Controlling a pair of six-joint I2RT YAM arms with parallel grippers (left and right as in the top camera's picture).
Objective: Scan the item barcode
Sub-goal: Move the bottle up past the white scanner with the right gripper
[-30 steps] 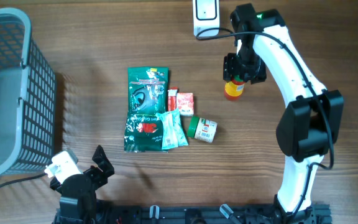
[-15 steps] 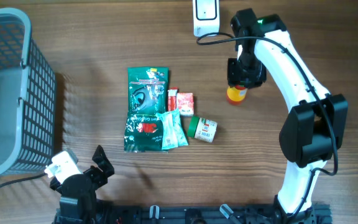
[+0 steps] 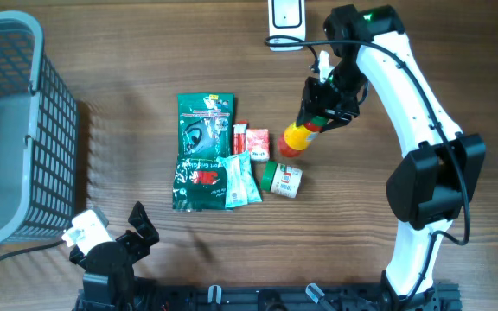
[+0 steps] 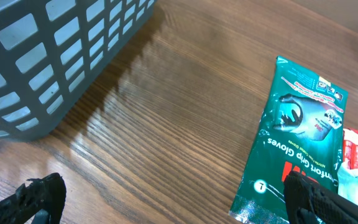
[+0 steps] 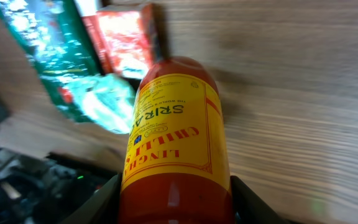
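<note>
Right gripper (image 3: 318, 104) pinching the sriracha bottle (image 3: 297, 138), which hangs tilted over the table between the barcode scanner (image 3: 284, 17) and the packets.

I'd roll the wrist until the barcode faces the scanner, then hold steady close in front of it without squeezing harder; my overhead view gives the scanner's place at the far edge, which the right wrist view lacks; that wrist view shows the yellow label's lettering but no barcode on this face, so it likely sits round the back; left gripper (image 4: 176, 202) idles with jaws spread wide beside the grey basket (image 3: 54, 130).
</note>
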